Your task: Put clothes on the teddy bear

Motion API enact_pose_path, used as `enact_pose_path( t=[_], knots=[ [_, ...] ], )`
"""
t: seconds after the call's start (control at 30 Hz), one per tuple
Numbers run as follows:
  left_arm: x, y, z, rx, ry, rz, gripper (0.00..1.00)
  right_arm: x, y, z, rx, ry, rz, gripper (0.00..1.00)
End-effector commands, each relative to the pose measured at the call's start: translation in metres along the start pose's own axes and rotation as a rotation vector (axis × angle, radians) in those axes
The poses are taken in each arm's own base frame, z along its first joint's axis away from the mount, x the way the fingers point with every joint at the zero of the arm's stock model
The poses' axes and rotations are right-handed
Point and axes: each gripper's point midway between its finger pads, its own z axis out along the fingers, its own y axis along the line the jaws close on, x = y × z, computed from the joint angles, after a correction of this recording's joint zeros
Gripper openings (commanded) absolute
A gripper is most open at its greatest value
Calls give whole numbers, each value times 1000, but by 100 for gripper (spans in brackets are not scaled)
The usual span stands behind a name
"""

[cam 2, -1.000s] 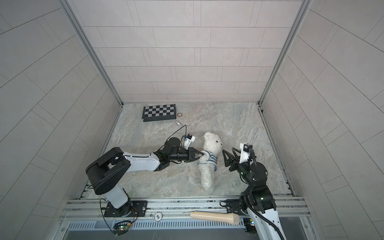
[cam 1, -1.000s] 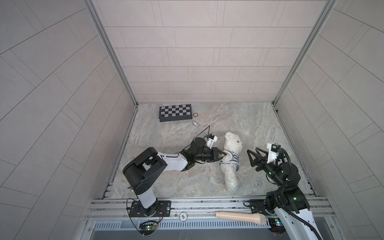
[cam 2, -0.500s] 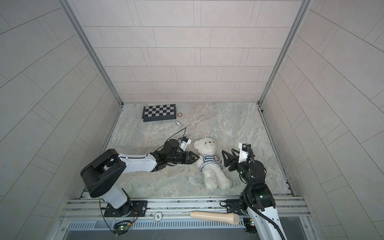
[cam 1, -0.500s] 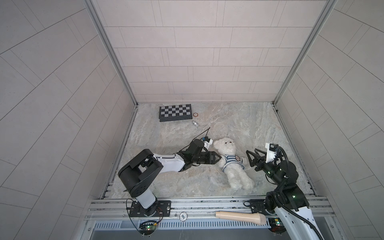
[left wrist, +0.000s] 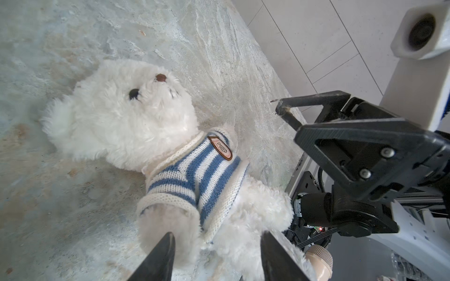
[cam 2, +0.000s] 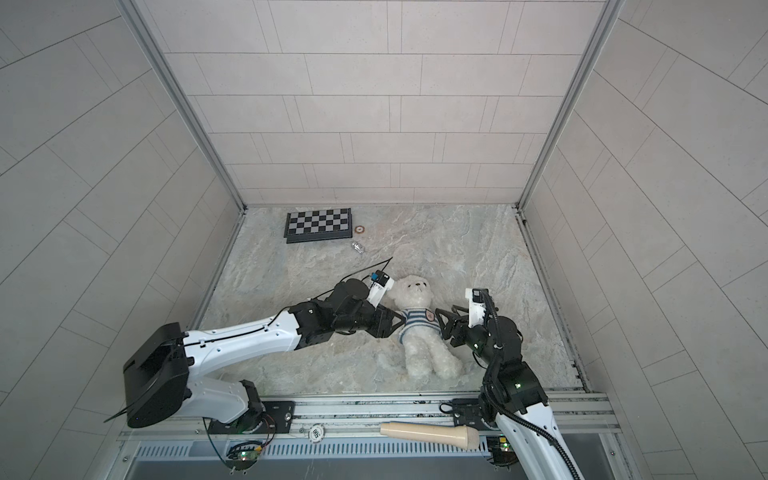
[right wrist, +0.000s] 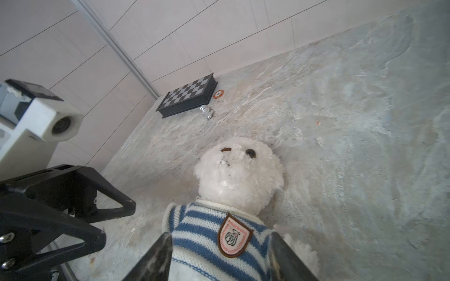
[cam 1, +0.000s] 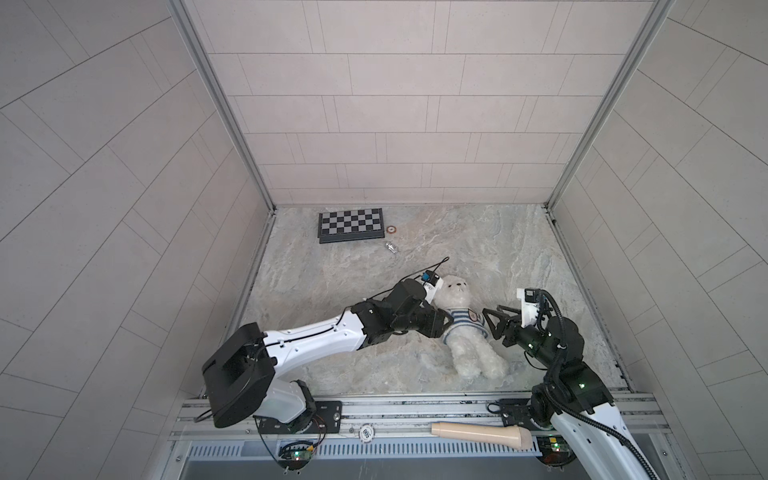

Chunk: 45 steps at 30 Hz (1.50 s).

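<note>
Looks almost done, with the striped sweater already on the teddy bear, lying face up on the counter. Shows the left hand and right hand spread at its sides, pinching nothing.

Left arm stretches low and nearly level; left gripper has its jaws parted. Opposite this claw and well apart from its tips, right gripper faces it, jaws spread wide. Behind that claw, right arm folds at the elbow.

White teddy bear (blue-and-white striped sweater)
</note>
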Motion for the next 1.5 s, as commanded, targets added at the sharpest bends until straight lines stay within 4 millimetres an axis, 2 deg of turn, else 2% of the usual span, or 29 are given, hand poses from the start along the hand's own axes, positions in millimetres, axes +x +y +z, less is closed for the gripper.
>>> enact_pose_path(
  t=[0.0, 0.2, 0.4, 0.6, 0.8, 1.03, 1.3, 1.47],
  knots=[
    [8, 30, -3, -120, 10, -43, 59, -5, 23, 3, -88, -8, -53, 65],
    [23, 16, 12, -12, 43, -97, 60, 8, 41, 17, -98, 78, -163, 65],
    [34, 22, 18, -16, 58, -125, 48, 24, 49, 33, -95, 135, -210, 60],
    [42, 26, 28, -9, 74, -136, 44, 33, 45, 39, -68, 161, -228, 51],
    [40, 29, 29, 3, 56, -155, 19, 38, 44, 41, -69, 179, -236, 35],
    [34, 35, 26, 3, 30, -164, 0, 54, 42, 41, -75, 235, -248, 25],
    [25, 52, 19, -17, -4, -179, 0, 64, 36, 38, -60, 260, -252, 9],
    [21, 65, 14, -46, -18, -170, 0, 68, 34, 39, -50, 284, -250, 7]
  ],
)
